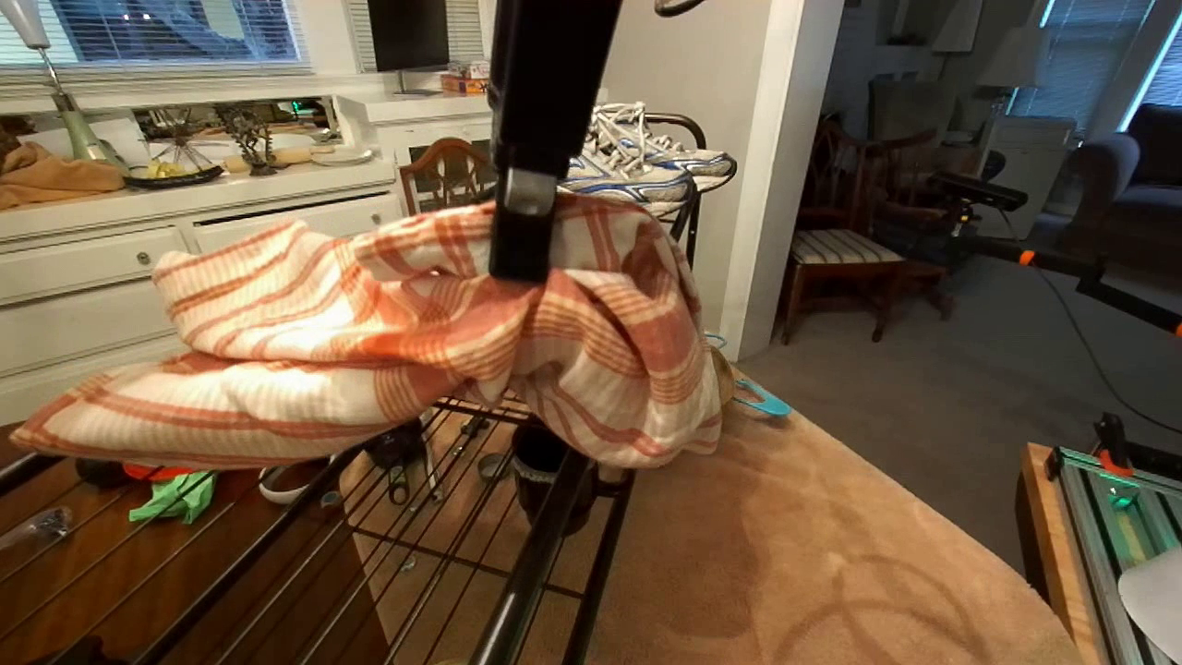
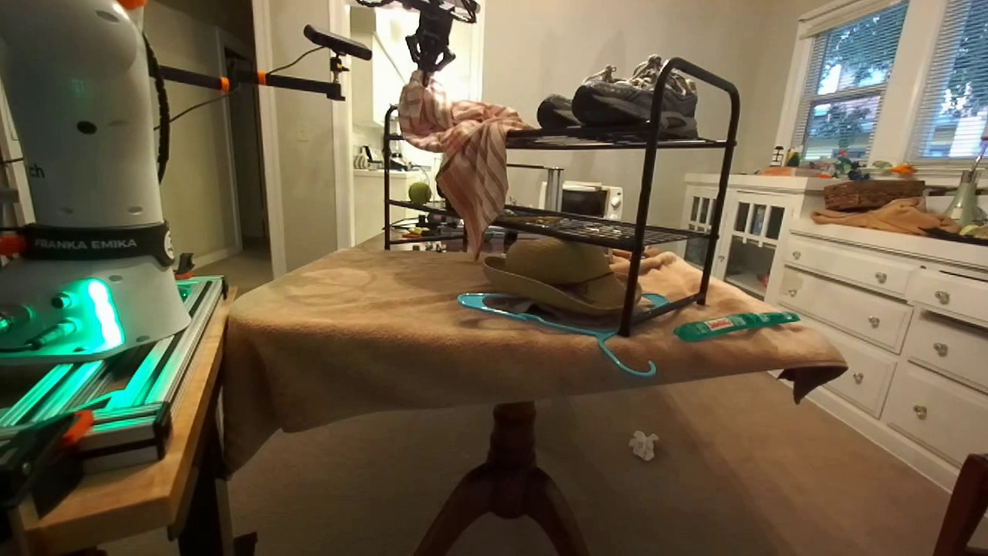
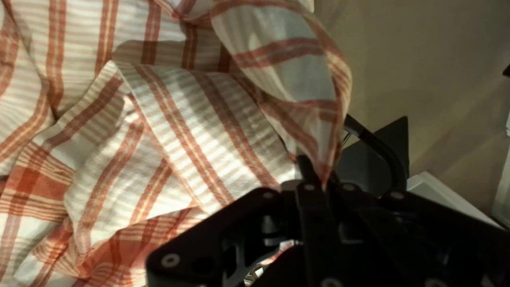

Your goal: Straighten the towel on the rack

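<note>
The towel, cream with orange-red stripes, lies bunched over the end of the black wire rack's top shelf. It shows in both exterior views [image 1: 443, 351] [image 2: 472, 154] and fills much of the wrist view [image 3: 199, 131]. One part hangs down in a point past the middle shelf. The black rack [image 1: 531, 563] [image 2: 641, 224] stands on the table. My gripper [image 2: 426, 75] is above the rack's end, pointing down, with its fingers closed on a pinch of towel. The pinched fold rises to the fingertips in the wrist view [image 3: 326, 177]. The gripper [image 1: 524, 268] also shows before the towel.
Sneakers [image 1: 637, 166] [image 2: 625, 104] stand on the top shelf beside the towel. A straw hat [image 2: 556, 270], a blue hanger [image 2: 532, 315] and a green packet [image 2: 733, 326] lie on the cloth-covered table [image 2: 347, 309]. A dark cup [image 1: 549, 480] shows below the towel.
</note>
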### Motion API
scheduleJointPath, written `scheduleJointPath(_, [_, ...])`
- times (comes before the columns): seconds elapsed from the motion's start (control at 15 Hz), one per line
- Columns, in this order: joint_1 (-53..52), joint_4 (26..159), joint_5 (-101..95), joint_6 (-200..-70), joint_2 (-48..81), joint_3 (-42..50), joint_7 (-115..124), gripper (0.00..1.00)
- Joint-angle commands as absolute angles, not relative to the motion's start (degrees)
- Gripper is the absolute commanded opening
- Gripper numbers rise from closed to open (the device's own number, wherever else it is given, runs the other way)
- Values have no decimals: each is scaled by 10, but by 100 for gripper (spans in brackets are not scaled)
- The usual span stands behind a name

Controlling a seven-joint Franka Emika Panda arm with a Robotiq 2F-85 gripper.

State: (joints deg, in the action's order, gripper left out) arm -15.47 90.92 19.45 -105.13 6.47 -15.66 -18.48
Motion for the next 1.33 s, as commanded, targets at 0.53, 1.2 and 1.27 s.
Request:
scheduleJointPath(0.53, [-193, 927, 103, -1117, 109, -195, -230, 1])
scheduleJointPath(1.2, [-226, 920, 45, -1182, 152, -220, -227, 1])
scheduleJointPath(1.27, [-229, 920, 41, -1186, 155, -222, -228, 1])
